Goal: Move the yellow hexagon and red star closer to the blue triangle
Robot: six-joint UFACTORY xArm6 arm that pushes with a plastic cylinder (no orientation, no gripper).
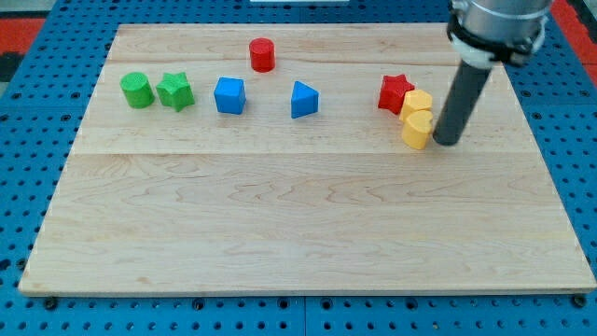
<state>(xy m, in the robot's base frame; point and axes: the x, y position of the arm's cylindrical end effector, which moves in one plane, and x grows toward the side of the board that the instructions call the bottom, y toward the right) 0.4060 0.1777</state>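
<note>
The blue triangle [303, 99] sits on the wooden board near the top centre. The red star [395, 93] lies to its right. The yellow hexagon [416, 103] touches the star's lower right side. A second yellow block, heart-like [417, 129], sits just below the hexagon. My tip [446, 142] stands right next to the lower yellow block, on its right side, touching or nearly touching it.
A red cylinder [262, 54] sits at the top centre. A blue cube-like block [229, 95], a green star [174, 91] and a green cylinder [136, 90] form a row at the left. The board's right edge [550, 140] is near my rod.
</note>
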